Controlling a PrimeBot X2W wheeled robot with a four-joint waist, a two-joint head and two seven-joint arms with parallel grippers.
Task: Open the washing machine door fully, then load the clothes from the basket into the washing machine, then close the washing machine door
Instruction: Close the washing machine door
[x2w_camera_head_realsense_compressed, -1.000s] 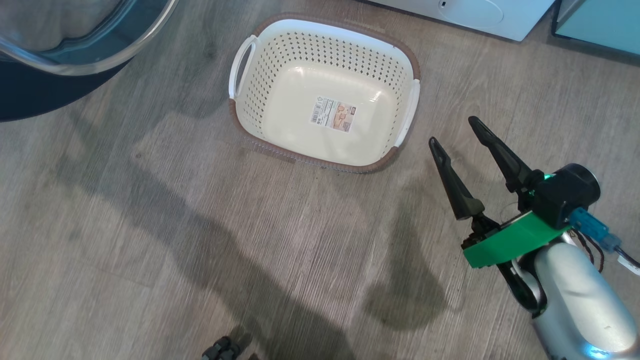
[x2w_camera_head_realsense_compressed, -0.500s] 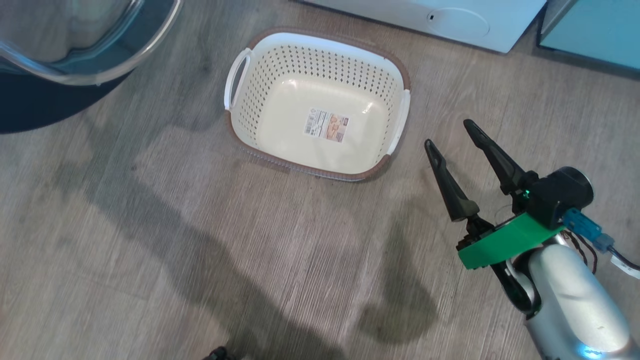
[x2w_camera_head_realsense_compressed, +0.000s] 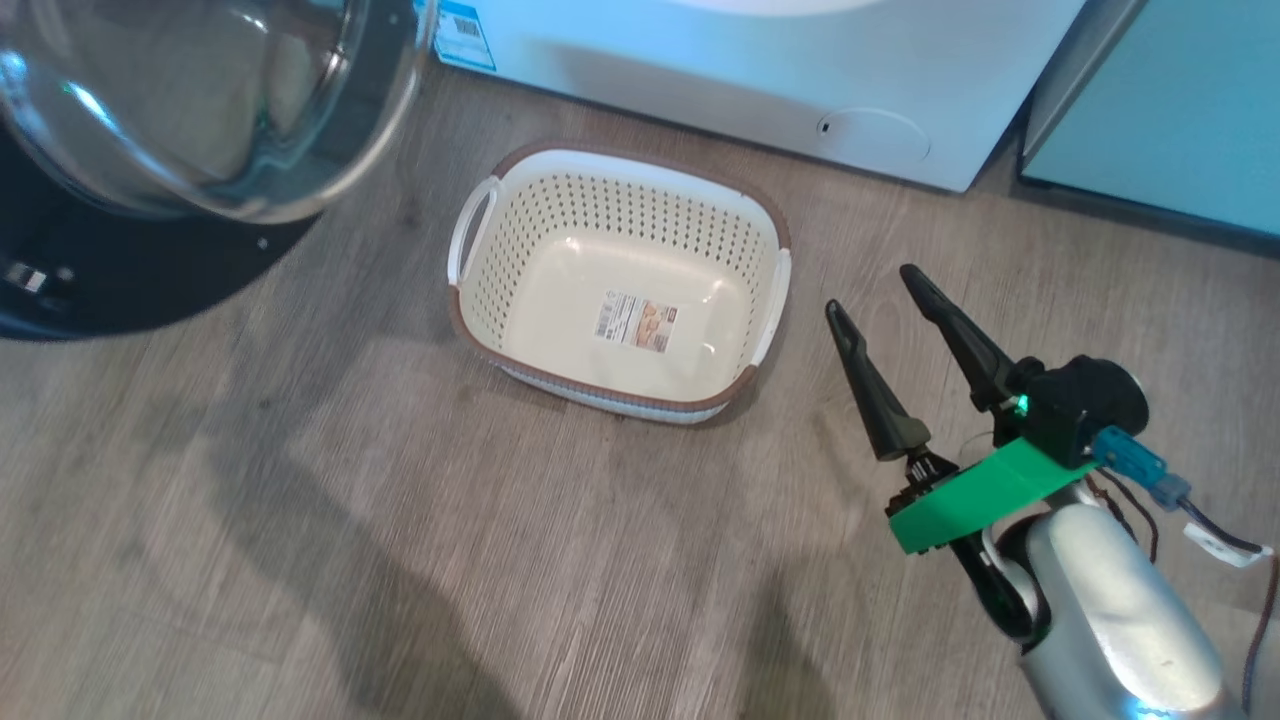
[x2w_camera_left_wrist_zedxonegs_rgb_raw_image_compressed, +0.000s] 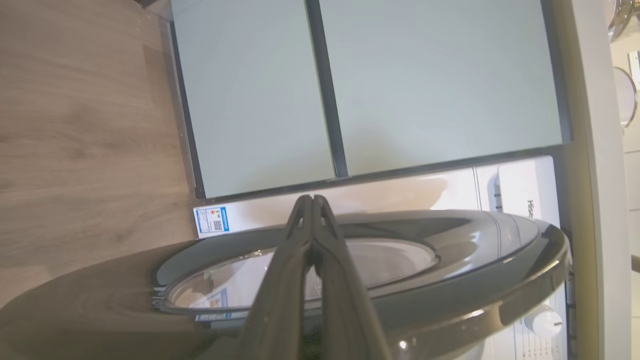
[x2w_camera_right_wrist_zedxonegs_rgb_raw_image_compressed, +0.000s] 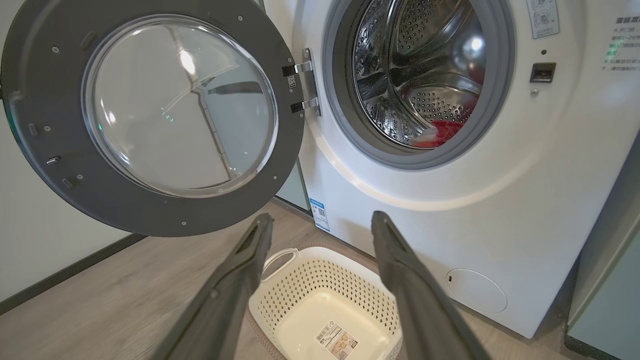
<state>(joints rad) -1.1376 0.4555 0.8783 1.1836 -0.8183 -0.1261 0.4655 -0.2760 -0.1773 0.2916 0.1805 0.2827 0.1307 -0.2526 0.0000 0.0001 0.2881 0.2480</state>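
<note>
Green plastic bracket on my right wrist sits nearest the head camera, above the pale forearm; from it the right gripper points up and away, its two dark fingers spread wide with nothing between them, hanging over the grey wood-look floor; just left of the fingertips the basket stands on the floor, apart from the gripper, its bare cream bottom showing a label; one white handle faces the door side, the other faces my gripper; beyond the basket, near but not touching it, is the washer, white, with a round filter cover low on its front and a blue sticker at its lower left corner; a pale green cabinet stands against its right side; the door hangs swung out wide on the left, its glass bowl bulging out from the black rim; in the right wrist view it hangs from a metal hinge at the left of the grey-ringed drum mouth, which is uncovered; the clothes lie inside the steel drum at the bottom, red fabric with a pale piece beside it; in the left wrist view the left gripper has its fingers pressed together, empty, lined over the door's glossy rim seen edge-on; I cannot tell whether it touches the rim.
</note>
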